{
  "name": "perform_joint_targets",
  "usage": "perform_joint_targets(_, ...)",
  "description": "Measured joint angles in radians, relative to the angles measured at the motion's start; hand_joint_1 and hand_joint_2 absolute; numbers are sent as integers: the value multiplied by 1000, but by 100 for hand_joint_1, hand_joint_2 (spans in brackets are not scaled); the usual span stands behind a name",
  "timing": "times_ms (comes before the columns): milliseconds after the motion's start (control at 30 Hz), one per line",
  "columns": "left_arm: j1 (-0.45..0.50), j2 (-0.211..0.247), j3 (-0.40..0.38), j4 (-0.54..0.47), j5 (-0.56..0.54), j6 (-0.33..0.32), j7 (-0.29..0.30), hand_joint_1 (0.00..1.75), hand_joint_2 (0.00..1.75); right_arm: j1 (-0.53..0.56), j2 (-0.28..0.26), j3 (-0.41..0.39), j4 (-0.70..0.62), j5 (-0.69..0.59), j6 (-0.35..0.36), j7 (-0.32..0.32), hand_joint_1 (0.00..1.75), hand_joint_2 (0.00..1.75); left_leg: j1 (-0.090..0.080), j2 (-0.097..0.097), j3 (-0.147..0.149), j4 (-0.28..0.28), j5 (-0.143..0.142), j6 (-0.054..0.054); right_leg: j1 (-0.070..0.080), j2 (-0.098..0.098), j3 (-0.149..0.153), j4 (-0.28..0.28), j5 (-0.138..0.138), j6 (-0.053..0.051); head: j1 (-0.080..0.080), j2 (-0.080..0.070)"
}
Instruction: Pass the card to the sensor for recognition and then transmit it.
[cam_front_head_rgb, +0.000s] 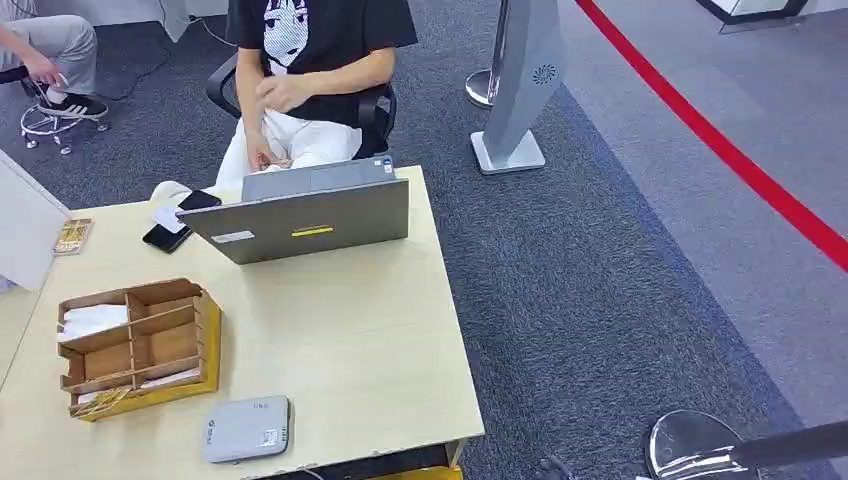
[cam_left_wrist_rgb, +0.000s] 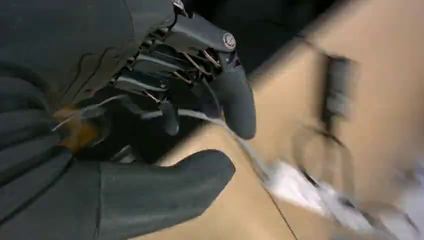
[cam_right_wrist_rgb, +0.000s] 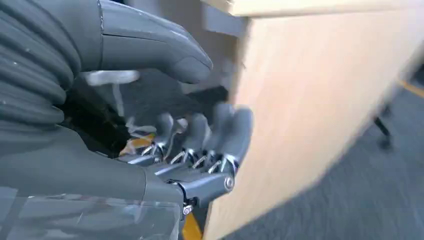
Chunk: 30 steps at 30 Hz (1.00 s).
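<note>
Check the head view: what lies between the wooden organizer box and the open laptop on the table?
In the head view, only bare light wood tabletop lies between the wooden organizer box and the laptop; nothing sits on that stretch.

sensor (cam_front_head_rgb: 247, 428): grey flat box | table's near edge | card: possibly in organizer (cam_front_head_rgb: 140, 345)

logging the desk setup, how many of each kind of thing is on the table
laptop: 1
black phone: 2
wooden divided box: 1
grey card sensor: 1
small booklet: 1
total: 6
</note>
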<state>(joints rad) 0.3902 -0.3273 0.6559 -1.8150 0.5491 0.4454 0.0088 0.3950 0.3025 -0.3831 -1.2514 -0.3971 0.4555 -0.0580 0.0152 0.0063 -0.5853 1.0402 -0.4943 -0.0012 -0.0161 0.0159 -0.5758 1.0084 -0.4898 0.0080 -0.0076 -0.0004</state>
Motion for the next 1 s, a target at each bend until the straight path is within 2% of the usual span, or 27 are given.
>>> perform_joint_targets(33,17,-12,-21,41,61,61,0,175,175,-21,0,-29,24,30,33,-2,175,175,0,-1,0,0,0,1,0,-1,1,0,-1,1,-2,0)
perform_joint_targets(100,31,-29,-54,116,25,132,15,175,175,-49,0,-71,58,50,65,-14,175,175,0,-7,0,1,0,2,0,-7,4,-1,-2,3,3,0)
perform_joint_targets(167,33,-36,-64,173,-34,158,36,175,175,-61,0,-90,81,49,65,-24,175,175,0,-8,1,1,0,2,0,-9,6,-1,-2,3,5,0)
perform_joint_targets(300,29,-41,-71,243,-81,178,80,175,175,-67,0,-104,103,41,61,-26,175,175,0,-7,1,1,0,2,0,-9,8,-1,-2,3,5,0)
perform_joint_targets(333,25,-42,-71,261,-116,193,111,30,175,-67,0,-105,104,33,59,-26,75,175,0,-7,1,1,0,2,0,-9,8,-1,-2,3,4,0)
perform_joint_targets(367,18,-43,-71,287,-165,215,141,0,175,-67,0,-104,105,20,57,-26,0,175,0,-7,1,1,0,2,0,-9,8,-1,-2,3,5,0)
perform_joint_targets(433,7,-45,-71,326,-258,225,194,0,175,-65,0,-104,107,-5,42,-22,0,175,0,-8,1,1,0,2,0,-9,8,-1,-2,3,4,0)
perform_joint_targets(500,-12,-44,-71,382,-373,187,249,0,175,-61,0,-97,109,-22,14,-16,0,175,0,-8,1,0,0,2,0,-10,8,-1,-2,3,4,0)
perform_joint_targets(533,-23,-40,-74,422,-405,168,258,0,175,-62,0,-86,120,-22,1,-14,0,175,0,-8,1,0,0,2,0,-9,8,-1,-2,3,4,0)
perform_joint_targets(800,-76,7,-150,625,-446,55,228,0,175,-80,-9,-17,217,52,-83,2,0,175,0,-7,2,0,0,2,0,-9,8,-1,-2,3,3,0)
perform_joint_targets(1000,-101,50,-220,744,-463,-28,189,0,175,-102,-40,37,304,109,-145,10,0,175,0,-8,2,0,0,2,0,-9,8,-1,-2,3,3,0)
